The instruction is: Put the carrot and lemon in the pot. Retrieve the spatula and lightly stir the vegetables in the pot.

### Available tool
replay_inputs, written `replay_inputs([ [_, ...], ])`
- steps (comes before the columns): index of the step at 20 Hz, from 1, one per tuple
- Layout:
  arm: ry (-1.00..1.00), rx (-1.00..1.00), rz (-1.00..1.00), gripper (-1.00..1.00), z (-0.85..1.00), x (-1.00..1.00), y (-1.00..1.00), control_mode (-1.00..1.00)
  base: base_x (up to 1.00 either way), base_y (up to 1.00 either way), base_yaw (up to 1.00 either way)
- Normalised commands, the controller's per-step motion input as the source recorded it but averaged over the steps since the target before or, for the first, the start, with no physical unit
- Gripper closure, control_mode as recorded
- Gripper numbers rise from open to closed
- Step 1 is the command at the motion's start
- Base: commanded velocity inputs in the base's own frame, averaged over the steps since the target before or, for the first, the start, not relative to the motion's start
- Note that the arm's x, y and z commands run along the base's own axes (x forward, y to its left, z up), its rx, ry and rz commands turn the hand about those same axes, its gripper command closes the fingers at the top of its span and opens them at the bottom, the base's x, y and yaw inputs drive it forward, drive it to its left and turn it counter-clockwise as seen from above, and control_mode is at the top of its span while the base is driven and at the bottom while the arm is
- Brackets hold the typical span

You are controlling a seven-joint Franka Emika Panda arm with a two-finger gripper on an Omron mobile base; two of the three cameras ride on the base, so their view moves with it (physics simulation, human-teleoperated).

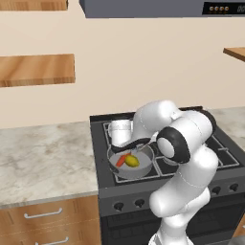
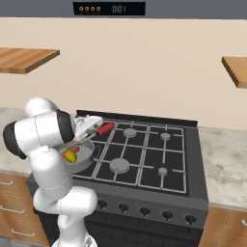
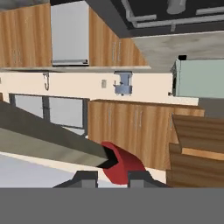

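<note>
My claw clenched on red-handled metal spatula; shaft slants down into shallow grey pot, front-left stove corner

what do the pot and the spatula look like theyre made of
Pot: likely brushed metal, judging by its plain grey, dull sheen. Spatula: the handle is glossy red, probably plastic; the shaft looks like thin grey metal. Rendered scene, so both are guesses.

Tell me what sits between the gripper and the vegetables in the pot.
The spatula: the gripper is shut on its red handle, and in the right base view its thin shaft slants down toward the carrot and lemon in the pot.
</note>
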Motion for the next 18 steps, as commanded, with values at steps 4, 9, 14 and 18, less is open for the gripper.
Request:
replay_inputs([
  [4, -0.13, -0.05, 0.00, 1.00, -0.34, 0.18, 0.51, -1.00, 0.00, 0.00, 0.00],
  [9, -0.09, -0.04, 0.00, 1.00, -0.06, 0.65, 0.20, -1.00, 0.00, 0.00, 0.00],
  [14, 0.00, -0.06, 0.00, 1.00, -0.46, 0.12, 0.28, -1.00, 0.00, 0.00, 0.00],
  [18, -0.02, -0.10, 0.00, 1.00, -0.62, 0.10, 0.32, -1.00, 0.00, 0.00, 0.00],
])
